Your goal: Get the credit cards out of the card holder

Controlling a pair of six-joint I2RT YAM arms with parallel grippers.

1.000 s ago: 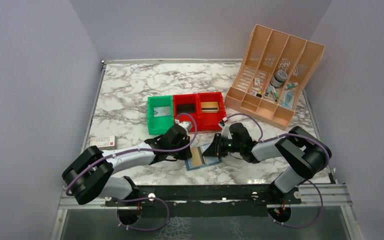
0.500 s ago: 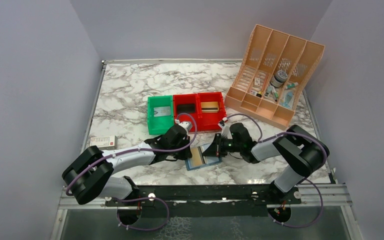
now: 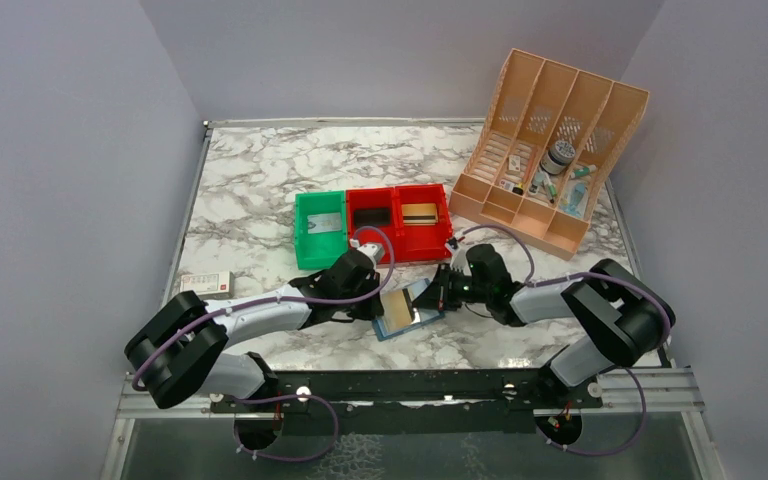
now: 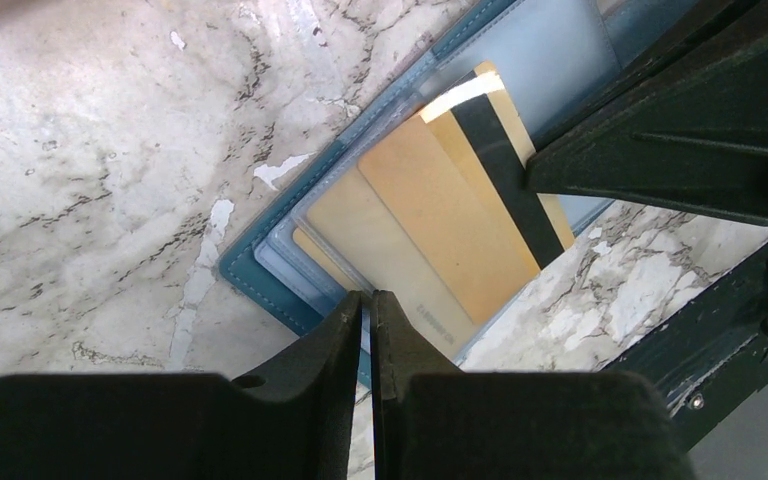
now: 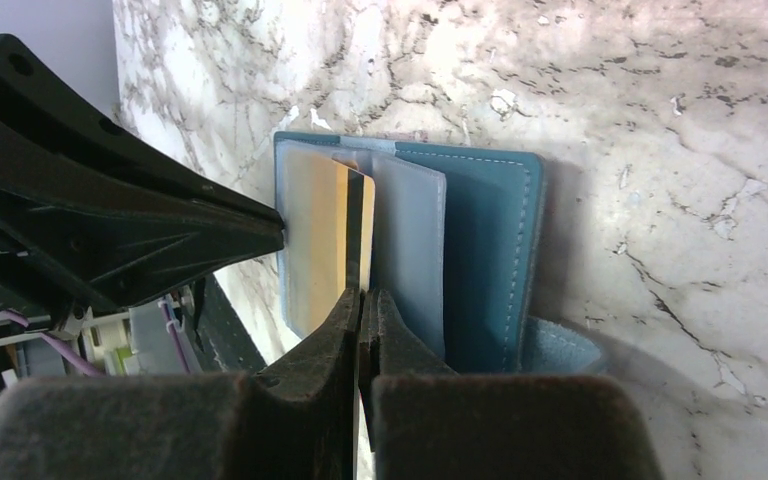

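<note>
Right gripper point(image 5: 362, 300) is pinching the near edge of a tan-gold plastic credit card with a black stripe point(image 5: 325, 230), its 2 fingers pressed onto it. Compared with 1 second ago, the right gripper is sitting further right in the top view. The card is now standing tilted and catching light instead of lying flat. Left gripper point(image 4: 368, 318), fingers nearly together, is clamping the left edge of the flat blue stitched card holder point(image 4: 260, 275). The holder is lying open on the white marble table point(image 4: 80, 150), just near of the 3 plastic bins, 1 green and 2 red point(image 3: 371, 193). Extraction seems underway, with the card sliding out while the holder is being held down. Another tan card point(image 4: 380, 250) is waiting in the clear pockets.
</note>
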